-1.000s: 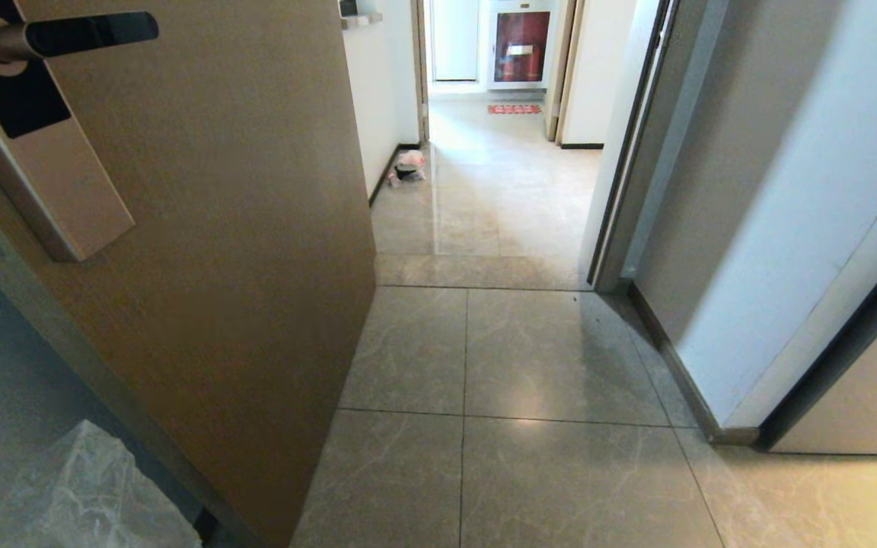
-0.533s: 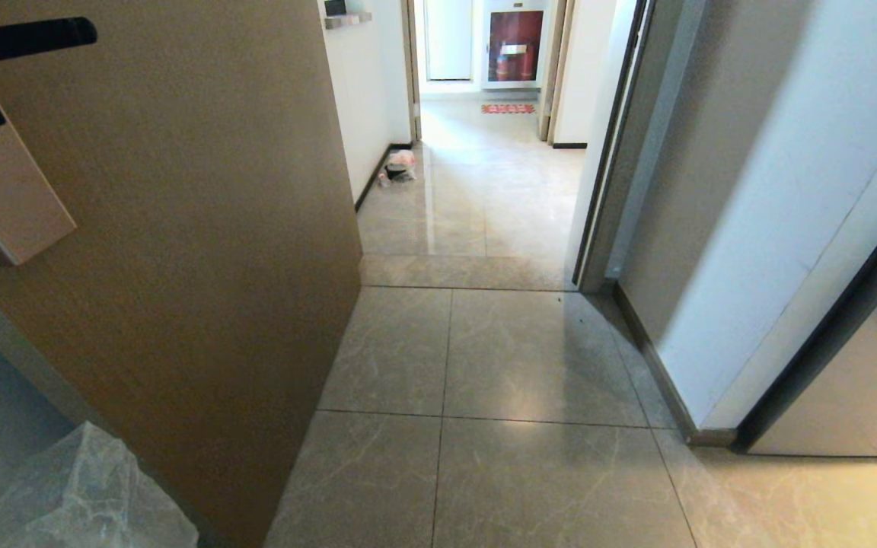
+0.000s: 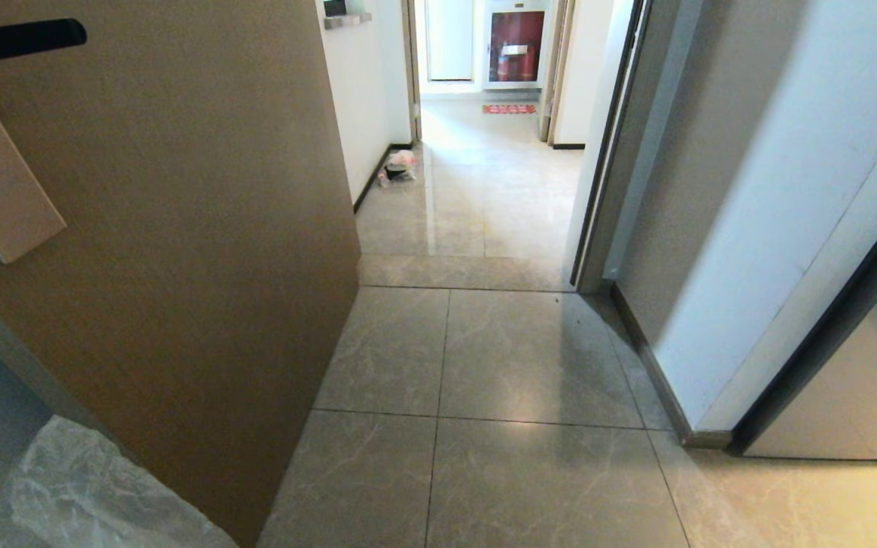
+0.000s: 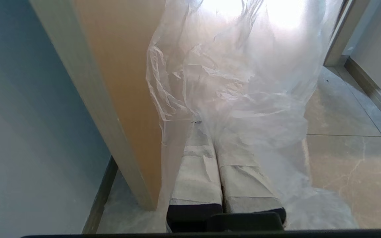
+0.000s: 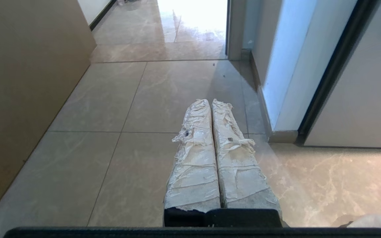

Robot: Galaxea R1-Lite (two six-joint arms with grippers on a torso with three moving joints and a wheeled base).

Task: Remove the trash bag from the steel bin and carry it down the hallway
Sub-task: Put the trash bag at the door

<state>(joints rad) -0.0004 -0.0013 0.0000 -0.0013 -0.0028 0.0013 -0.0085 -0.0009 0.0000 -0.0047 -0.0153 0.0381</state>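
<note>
Left gripper (image 4: 215,132): fingers pressed together on the trash bag (image 4: 230,72), which balloons out past the fingertips, close beside the brown door (image 4: 124,82).
Right gripper (image 5: 212,102): fingers clenched on nothing, only floor tiles ahead of the tips.
Bag's handling: thin, crinkly, feather-light by the look of it (slippery too, I'd guess); best pinched at gathered film.
Hallway (image 3: 484,205): open ahead.
Hidden: steel bin in no view; bag's contents unclear; exact pinch point veiled by plastic.
</note>
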